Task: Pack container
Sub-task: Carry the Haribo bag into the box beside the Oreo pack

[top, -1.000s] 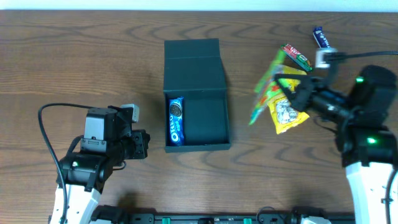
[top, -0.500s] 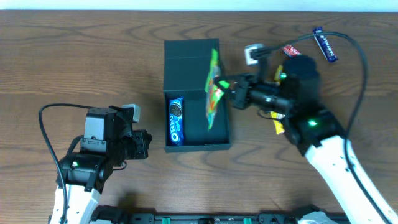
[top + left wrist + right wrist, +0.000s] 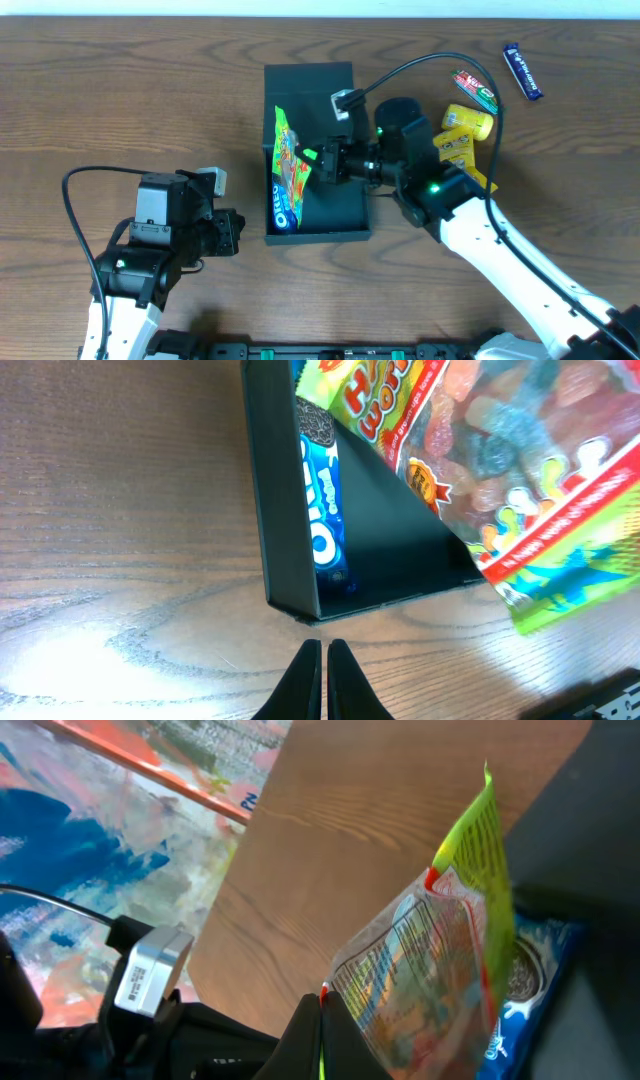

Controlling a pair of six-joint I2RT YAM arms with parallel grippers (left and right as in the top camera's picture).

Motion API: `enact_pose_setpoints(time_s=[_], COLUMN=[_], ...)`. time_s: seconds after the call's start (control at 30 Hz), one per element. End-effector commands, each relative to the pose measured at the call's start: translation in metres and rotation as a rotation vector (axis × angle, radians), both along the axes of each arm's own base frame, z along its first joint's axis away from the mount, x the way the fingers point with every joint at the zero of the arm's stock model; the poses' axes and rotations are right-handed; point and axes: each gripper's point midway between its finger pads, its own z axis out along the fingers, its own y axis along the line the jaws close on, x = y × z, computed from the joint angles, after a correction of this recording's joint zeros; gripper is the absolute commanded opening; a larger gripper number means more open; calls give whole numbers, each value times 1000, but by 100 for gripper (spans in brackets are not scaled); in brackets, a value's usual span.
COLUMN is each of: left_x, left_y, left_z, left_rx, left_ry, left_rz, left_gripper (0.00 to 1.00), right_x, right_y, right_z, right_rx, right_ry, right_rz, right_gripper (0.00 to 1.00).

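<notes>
The container [image 3: 345,205], a dark green-black box with its flap lid folded back, stands open at the table's middle. A blue Oreo packet [image 3: 283,205] lies along its left inner wall. Over that side hangs a green-and-red gummy bag [image 3: 289,163], pinched at one corner by my right gripper [image 3: 320,166], which is shut on it. In the right wrist view the bag [image 3: 440,970] dangles from the fingertips [image 3: 322,1005] above the Oreo packet [image 3: 520,1010]. My left gripper [image 3: 324,652] hangs shut and empty above the wood just outside the container's near left corner [image 3: 290,540].
Right of the container lie a yellow snack packet [image 3: 463,135], a red-and-green packet [image 3: 476,90] and a dark blue bar [image 3: 522,70]. My right arm stretches across the container's right wall. Bare wood surrounds the left arm.
My right arm has swung left from the snack pile, carrying the gummy bag across the container to its left side. The left arm has stayed still.
</notes>
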Motion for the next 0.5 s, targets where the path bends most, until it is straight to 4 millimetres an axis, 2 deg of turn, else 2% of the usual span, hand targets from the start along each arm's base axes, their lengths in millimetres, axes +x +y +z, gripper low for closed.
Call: enact_pose_setpoints(time_s=[0.0,0.23,0.47], left_x=[3,1,0], left_y=[-2,-2,-2], left_z=[12,11,10], left_rx=[-12,-10,-9], left_ry=[-27,-17,-11], left_rz=[-4,-4,-4], left_gripper=[6,5,6], right_x=[1,-7,0], right_y=[7,2,0], right_z=[4,-20,-18], right_rx=[-17,-112,-94], right_ry=[-1,62,99], right_rz=[-39,-79,-167], right_gripper=[1,1,1])
